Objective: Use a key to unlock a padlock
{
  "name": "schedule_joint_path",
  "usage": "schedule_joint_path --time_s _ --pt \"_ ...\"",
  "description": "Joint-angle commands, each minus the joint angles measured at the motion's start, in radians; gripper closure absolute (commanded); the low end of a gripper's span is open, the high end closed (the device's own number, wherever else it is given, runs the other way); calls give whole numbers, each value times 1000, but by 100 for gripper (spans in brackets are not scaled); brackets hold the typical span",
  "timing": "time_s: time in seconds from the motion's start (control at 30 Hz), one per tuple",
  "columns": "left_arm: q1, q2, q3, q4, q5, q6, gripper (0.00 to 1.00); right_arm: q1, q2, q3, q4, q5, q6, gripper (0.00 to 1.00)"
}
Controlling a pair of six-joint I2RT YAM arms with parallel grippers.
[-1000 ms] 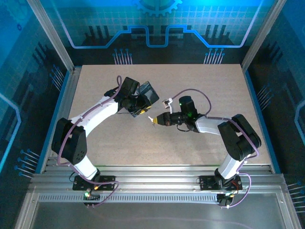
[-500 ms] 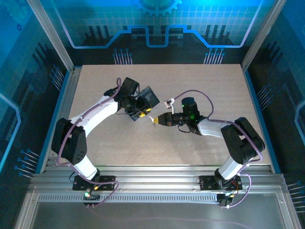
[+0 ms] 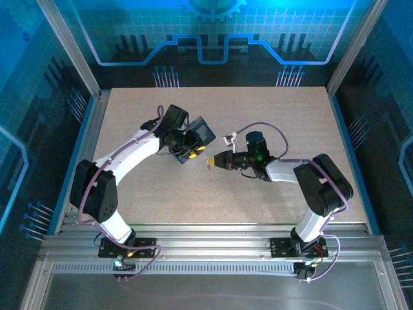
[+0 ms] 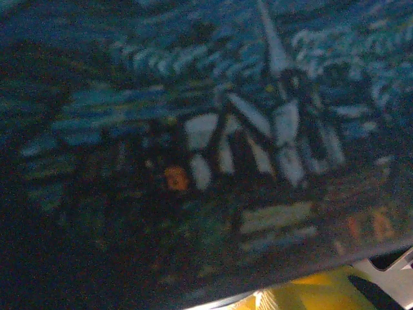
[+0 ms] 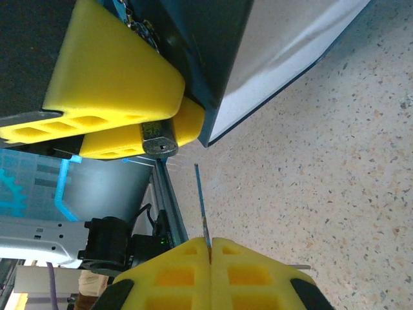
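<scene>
small black padlock (image 5: 159, 138) sits just apart from thin key (image 5: 200, 194).

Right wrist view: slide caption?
The key, pinched in the right gripper, ends just short of the padlock clamped in the left gripper.

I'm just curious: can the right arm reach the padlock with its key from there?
Probably yes: the padlock pokes out of the left end effector, close to the key, with nothing between them.

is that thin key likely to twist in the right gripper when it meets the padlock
Probably stiff: the key juts straight from the shut right gripper. It may pivot, since foam-like yellow pads pinch only its end. The padlock looks small and could shift.
</scene>
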Motion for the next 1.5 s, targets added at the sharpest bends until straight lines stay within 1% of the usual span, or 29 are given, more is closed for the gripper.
schedule_joint_path --time_s 0.0,0.6,1.07,1.17,1.47 --pt "9 -16 8 30 1 -19 100 -1 -17 13 26 -14 -3 100" --pt "10 -39 -28 44 -29 -33 100 20 -53 34 10 -8 -2 100" --pt "9 -53 -29 64 -21 -50 100 35 -13 39 -3 7 -13 100" --pt "9 -52 -31 68 -14 -52 100 35 -1 35 24 7 -1 100" --pt "9 -60 -39 76 -8 -54 100 32 6 43 30 10 -2 100"
